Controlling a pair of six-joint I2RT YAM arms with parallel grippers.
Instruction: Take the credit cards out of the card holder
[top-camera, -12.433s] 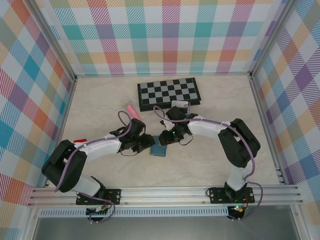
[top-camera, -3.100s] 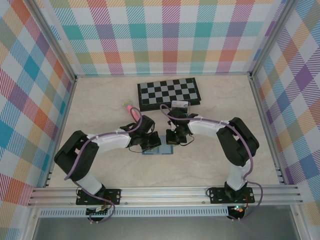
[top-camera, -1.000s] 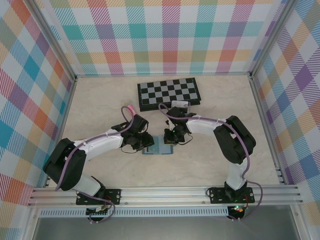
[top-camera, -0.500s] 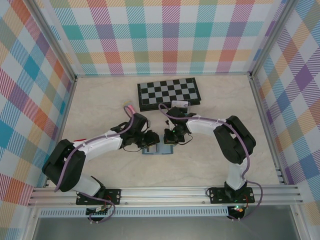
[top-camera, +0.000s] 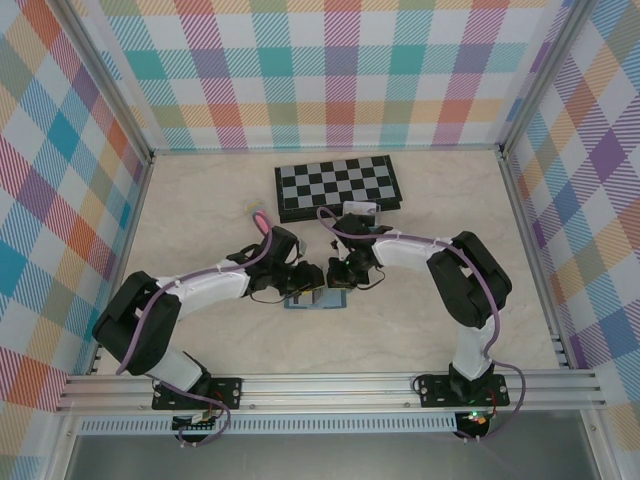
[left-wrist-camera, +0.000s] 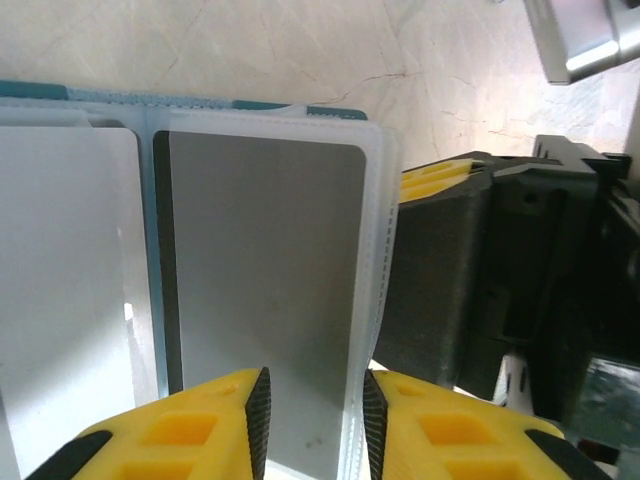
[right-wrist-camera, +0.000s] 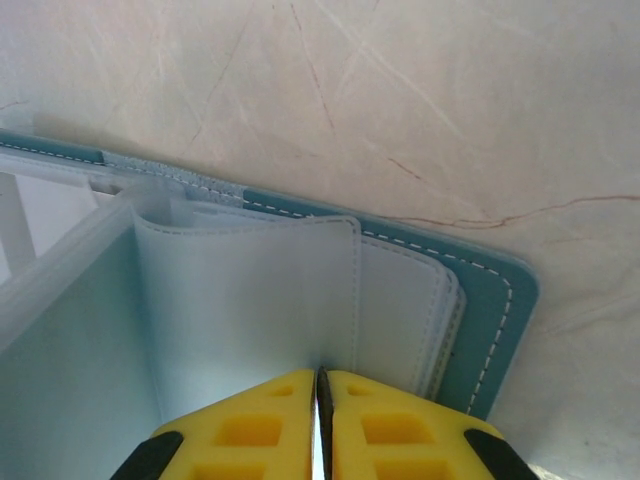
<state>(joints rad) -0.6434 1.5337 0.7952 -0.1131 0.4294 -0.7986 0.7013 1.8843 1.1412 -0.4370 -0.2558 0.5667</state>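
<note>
1. Card holder (top-camera: 322, 302) lies open and flat on the table (top-camera: 200, 200), centre of the top view, between the two grippers. It has a soft cover and floppy clear sleeves. I judge it light and likely to slide or lift when a card is dragged, so it needs pinning.
2. Right gripper (right-wrist-camera: 318, 400): jaws closed together on a clear sleeve leaf (right-wrist-camera: 250, 300), lower centre of its wrist view. The teal cover (right-wrist-camera: 505, 310) fans out at right. Looks like the hold-down.
3. Credit cards sit in the sleeves. A grey card (left-wrist-camera: 265, 290) fills the middle of the left wrist view, with a dark band along its left edge. A paler card (left-wrist-camera: 60, 300) is in the next pocket at left. They look thin, stiff, slick and light, so only an edge pinch will work. I can't tell which side the pocket opens.
4. Left gripper (left-wrist-camera: 312, 405): jaws part-open at the bottom of the frame, straddling the sleeve's right seam at the grey card's near end, not clamped. The risk is pinching sleeve and card together; the grip has to take the card alone.
5. Against 12.4 s ago: the holder was a small folded square and is now spread wider. Against 1 s ago: the left gripper has shifted right, from beside the holder to over its left half. The right gripper, chessboard (top-camera: 338, 187) and pink marker (top-camera: 262, 220) are about where they were.
</note>
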